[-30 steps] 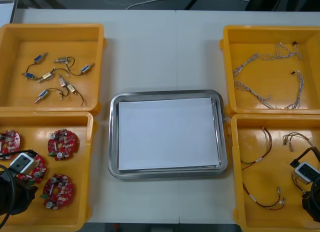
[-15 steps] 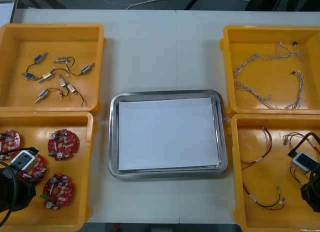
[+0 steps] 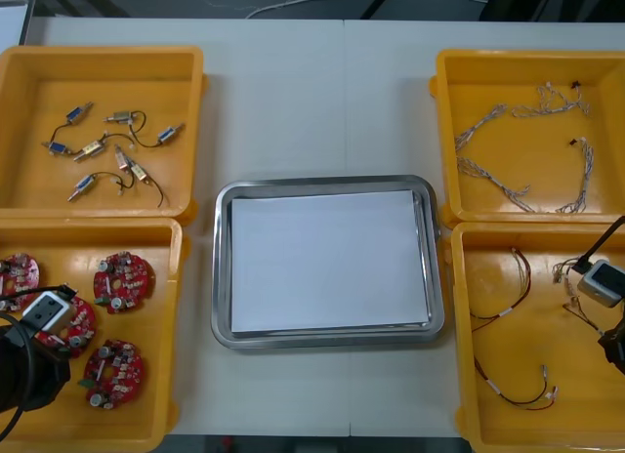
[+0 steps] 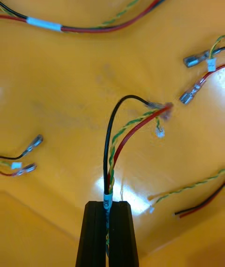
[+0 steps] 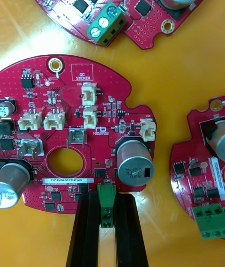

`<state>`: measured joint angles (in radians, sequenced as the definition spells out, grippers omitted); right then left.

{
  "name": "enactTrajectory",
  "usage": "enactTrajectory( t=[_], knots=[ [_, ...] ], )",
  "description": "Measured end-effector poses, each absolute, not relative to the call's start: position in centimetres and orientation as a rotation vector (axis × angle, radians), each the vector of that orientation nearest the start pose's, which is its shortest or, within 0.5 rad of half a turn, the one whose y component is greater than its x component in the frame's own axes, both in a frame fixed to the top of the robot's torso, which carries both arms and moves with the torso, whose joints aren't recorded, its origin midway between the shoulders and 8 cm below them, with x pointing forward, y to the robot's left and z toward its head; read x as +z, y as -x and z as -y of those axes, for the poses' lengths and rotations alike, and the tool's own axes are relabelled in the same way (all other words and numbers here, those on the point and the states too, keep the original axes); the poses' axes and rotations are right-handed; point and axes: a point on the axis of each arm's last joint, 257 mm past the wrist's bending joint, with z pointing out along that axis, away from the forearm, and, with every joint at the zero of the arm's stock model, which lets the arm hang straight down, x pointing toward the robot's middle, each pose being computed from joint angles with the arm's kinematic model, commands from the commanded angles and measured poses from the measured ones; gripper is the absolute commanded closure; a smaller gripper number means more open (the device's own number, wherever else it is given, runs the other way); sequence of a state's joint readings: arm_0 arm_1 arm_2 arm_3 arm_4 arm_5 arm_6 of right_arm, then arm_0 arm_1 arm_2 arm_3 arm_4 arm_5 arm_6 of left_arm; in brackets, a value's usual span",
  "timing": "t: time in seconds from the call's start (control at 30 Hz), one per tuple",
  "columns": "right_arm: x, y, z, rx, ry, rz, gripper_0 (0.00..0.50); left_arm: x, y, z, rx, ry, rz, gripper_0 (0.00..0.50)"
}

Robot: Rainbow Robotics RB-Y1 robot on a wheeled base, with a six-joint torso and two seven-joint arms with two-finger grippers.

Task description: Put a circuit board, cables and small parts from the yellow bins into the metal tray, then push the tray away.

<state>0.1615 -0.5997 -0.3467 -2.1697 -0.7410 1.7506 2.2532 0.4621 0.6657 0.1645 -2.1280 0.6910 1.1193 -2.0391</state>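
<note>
Now your L gripper (image 5: 107,196) pinches the round red board (image 5: 70,122) by its green block (image 5: 107,210); R gripper (image 4: 108,207) clamps a thin twisted cable (image 4: 110,168)

Four bins (image 3: 195,82) are yellow on a pale table (image 3: 322,102). The tray (image 3: 223,277) has a shiny silver rim and a white inside. Far-left parts (image 3: 93,147) are silver, brass and blue with black leads. Near-left boards (image 3: 123,279) are red. The board (image 5: 61,89) at the black left gripper (image 5: 107,195) is red, printed with white markings and dotted with black chips, white sockets, silver cans and green blocks. Far-right cables (image 3: 491,178) are twisted blue and white. Near-right cables (image 3: 491,317) are red and black. The cable (image 4: 117,145) in the black right gripper (image 4: 108,203) has black, red and twisted yellow-green strands under a white band.
</note>
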Motion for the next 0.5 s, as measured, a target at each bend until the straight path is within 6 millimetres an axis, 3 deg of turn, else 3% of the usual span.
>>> enactTrajectory(
  t=[0.23,0.4,0.5],
  knots=[
    [-24.6,-30.8,37.2,-0.131,0.993,-2.612,0.5,-30.4,-30.4,-40.4,0.232,-0.702,-2.531,0.5],
    [-21.4,-32.8,35.4,-0.125,0.793,-2.579,0.5,-28.4,-30.7,-40.4,0.245,-0.71,-2.527,0.5],
    [-19.4,-33.7,34.3,-0.144,0.79,-2.516,0.5,-27.3,-30.7,-40.0,0.243,-0.726,-2.526,0.5]
  ],
)
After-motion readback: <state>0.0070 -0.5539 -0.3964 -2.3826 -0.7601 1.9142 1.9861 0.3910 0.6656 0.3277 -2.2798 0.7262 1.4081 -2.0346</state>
